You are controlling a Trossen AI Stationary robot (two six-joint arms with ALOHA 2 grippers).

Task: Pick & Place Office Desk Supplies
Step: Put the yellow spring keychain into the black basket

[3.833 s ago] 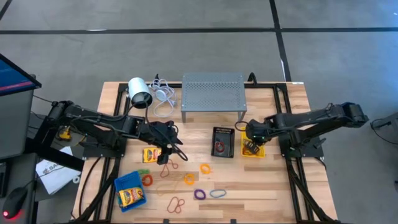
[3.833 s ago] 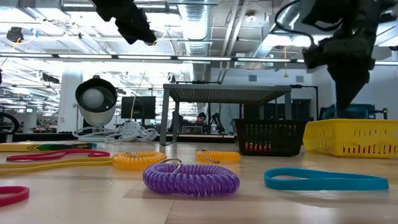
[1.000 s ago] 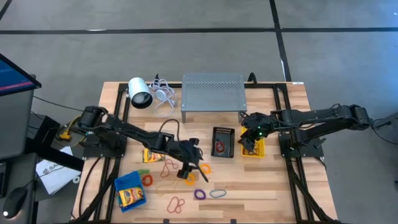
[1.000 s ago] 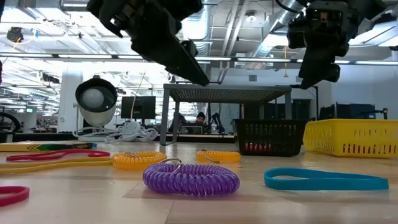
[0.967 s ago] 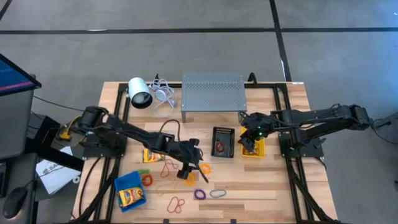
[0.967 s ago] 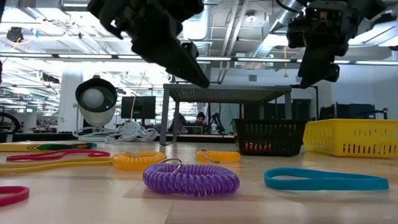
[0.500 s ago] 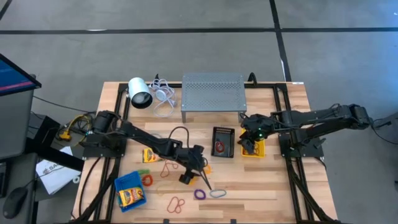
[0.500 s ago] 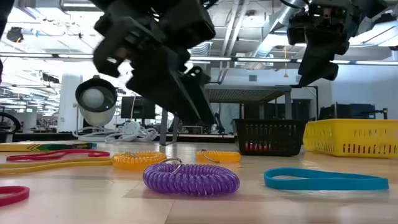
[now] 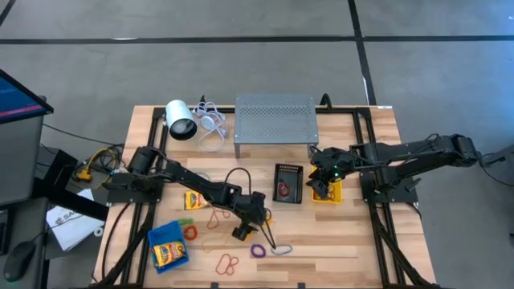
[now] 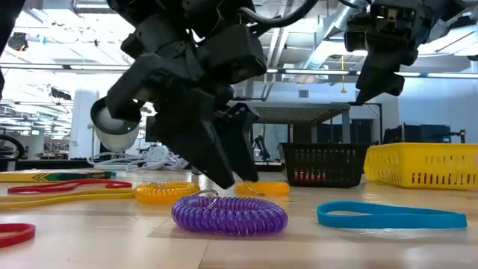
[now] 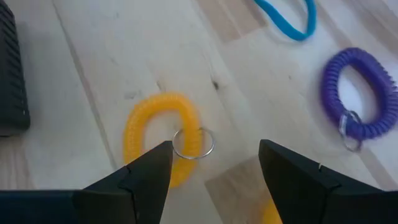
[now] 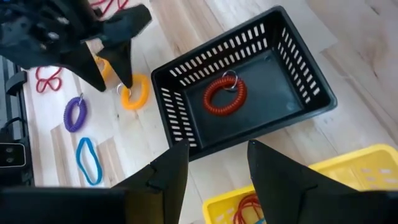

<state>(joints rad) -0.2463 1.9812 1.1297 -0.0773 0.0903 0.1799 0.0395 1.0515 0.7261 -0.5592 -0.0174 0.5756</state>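
Table (image 9: 345, 241): from overhead you see the whole wooden top, both arms reaching in from the sides.
Grey perforated stand (image 9: 275, 119): at the back centre; your low view shows it only as a thin shelf behind the left arm.
White cylinder (image 9: 180, 120): back left, beside its coiled cable.
Blue bin (image 9: 169, 246): front left, a crayon box (image 9: 168, 254) lying inside; you get this from the high view alone.
Second crayon box (image 9: 195, 200): on the wood beside the left arm.
Black bin (image 12: 249, 99): your right wrist view looks down into it and shows one red coil band (image 12: 225, 95) on its floor; the low view gives only its slatted wall.
Yellow bin (image 12: 298, 180): just beside the black bin, under the right arm, something red inside.
Left gripper (image 11: 214, 158): low over the middle of the table, fingers spread, nothing between them; your left wrist view puts the orange coil band (image 11: 163, 134) and its metal ring right ahead of the tips.
Right gripper (image 12: 214, 163): hanging above the black and yellow bins, fingers parted, holding nothing.
Purple coil band (image 10: 229, 213): nearest in the low view, just in front of the left gripper.
Pale blue band (image 10: 392, 216): flat on the wood beside the purple one.
Red loops (image 9: 229, 262): at the front edge, clear only from above.
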